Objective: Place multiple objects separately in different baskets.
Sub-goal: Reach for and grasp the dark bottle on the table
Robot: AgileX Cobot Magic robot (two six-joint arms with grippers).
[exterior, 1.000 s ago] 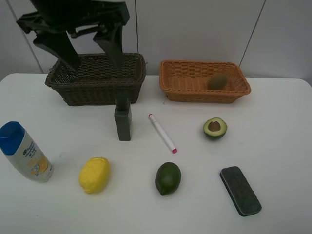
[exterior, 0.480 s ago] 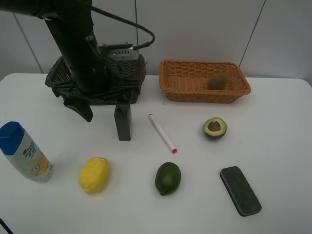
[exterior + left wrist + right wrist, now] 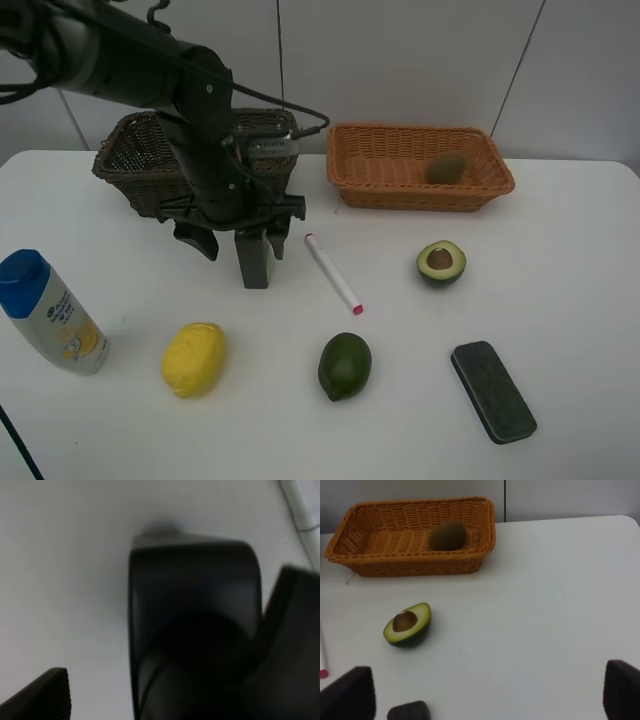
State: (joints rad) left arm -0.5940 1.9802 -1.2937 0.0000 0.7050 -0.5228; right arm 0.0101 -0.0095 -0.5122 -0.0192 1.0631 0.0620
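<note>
The left tool (image 3: 240, 247) hangs spread wide around the upright dark green bottle (image 3: 254, 266), which stands on the surface (image 3: 580, 260) just before the dark brown basket (image 3: 128, 160). The right tool (image 3: 487, 692) is spread too, holding nothing. The brown kiwi (image 3: 447, 167) lies in the orange-tan basket (image 3: 400, 196).

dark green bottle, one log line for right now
left fingers open, straddling dark green bottle | bottle upright on table | kiwi in orange basket

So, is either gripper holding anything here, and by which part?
Nothing is held. The left gripper stands open astride the top of the dark green bottle, not closed on it. The right gripper is open and empty.
</note>
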